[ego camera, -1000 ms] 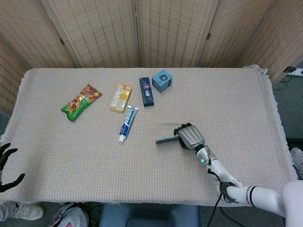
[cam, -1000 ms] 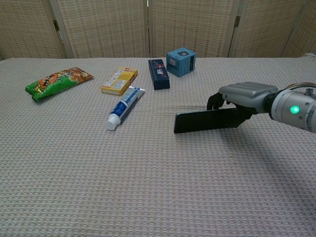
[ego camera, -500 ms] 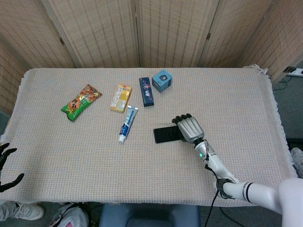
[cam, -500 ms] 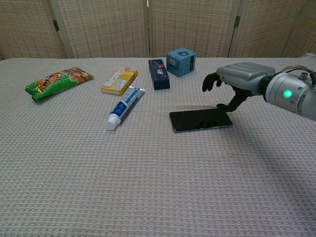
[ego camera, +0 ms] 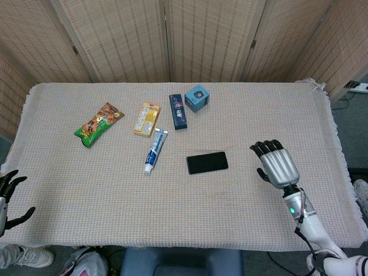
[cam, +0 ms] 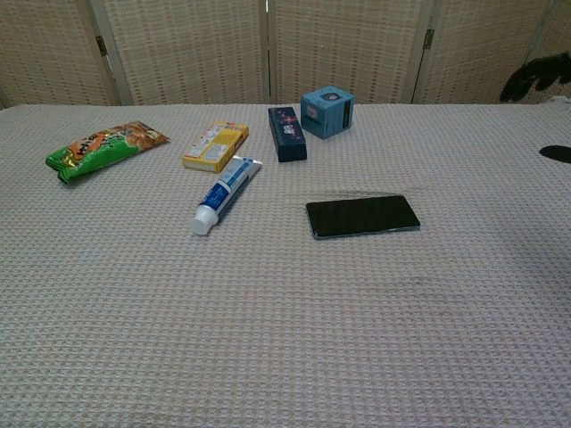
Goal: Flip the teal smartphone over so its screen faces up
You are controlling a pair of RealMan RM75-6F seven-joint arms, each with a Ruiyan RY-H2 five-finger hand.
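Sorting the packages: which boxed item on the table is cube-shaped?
The light blue box at the back; the yellow box and dark blue box are long and flat.

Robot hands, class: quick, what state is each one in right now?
Left robot hand: open, holding nothing, at the table's near-left edge.
Right robot hand: open, holding nothing.

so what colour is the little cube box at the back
Blue, with a round dark mark on top: the cube box, clearest in the chest view.
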